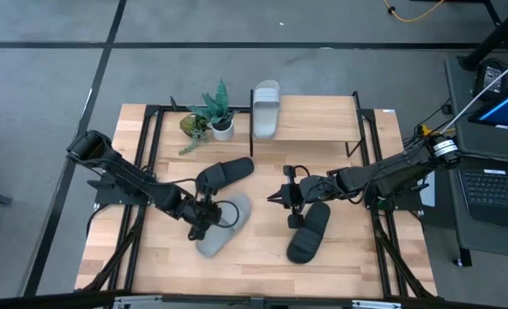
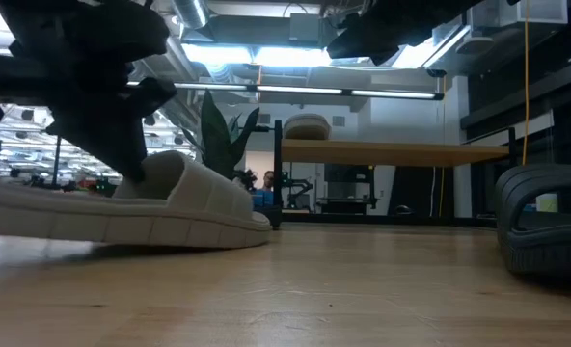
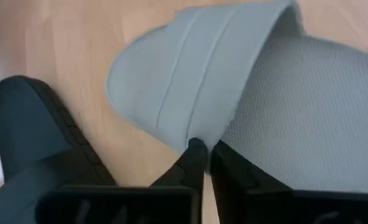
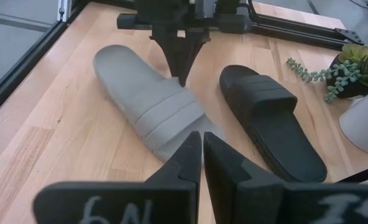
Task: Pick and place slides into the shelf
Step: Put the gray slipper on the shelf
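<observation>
A pale grey slide is sole down over the table, left of centre. My left gripper is shut on its strap. One black slide lies just beyond it, and another sits on the table's right half. A second pale slide rests on the shelf's wooden top board at its left end. My right gripper is shut and holds nothing. It hovers at table centre between the grey slide and the right black slide. My left gripper pinches the heel-side edge of the grey slide's strap. One finger is on top of the strap and the other is in the foot opening. The fingers point down from above. The slide's heel end is raised off the table.
A potted plant and a small trailing succulent stand at the shelf's left end, beside the pale slide there. The rest of the shelf board to the right is bare. A laptop sits beyond the table's right edge.
</observation>
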Available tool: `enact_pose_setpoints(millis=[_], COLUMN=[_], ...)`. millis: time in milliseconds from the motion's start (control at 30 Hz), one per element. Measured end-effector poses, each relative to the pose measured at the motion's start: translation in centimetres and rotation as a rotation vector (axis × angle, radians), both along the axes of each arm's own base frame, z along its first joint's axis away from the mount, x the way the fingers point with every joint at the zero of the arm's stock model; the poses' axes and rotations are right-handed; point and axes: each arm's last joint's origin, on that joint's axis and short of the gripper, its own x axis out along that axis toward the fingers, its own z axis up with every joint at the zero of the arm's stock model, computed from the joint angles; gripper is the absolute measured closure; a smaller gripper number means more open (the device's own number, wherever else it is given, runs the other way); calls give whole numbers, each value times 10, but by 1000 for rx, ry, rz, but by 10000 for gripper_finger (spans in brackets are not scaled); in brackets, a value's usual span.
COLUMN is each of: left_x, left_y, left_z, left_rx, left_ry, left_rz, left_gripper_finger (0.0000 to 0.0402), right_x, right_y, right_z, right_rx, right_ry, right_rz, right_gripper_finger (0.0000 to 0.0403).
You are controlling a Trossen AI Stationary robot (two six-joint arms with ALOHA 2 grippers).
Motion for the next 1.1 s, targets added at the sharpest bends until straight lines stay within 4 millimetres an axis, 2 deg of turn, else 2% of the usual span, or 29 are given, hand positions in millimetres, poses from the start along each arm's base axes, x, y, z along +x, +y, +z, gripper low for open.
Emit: enact_pose_setpoints(millis=[433,733,1100], left_x=[6,20,32], left_y=[5,-1,6], left_z=[8,40,72], left_rx=[133,251,412], left_ry=[-189,-343,-508], left_rz=[210,299,492], left_gripper_finger=[399,400,401], right_x=[0,0,2], right_y=[0,0,1], right_z=[-1,-1,4], right_rx=[-3,-6,-34], right_ry=[7,6,-52], right_rz=[0,2,25], right_gripper_finger=[382,382,382])
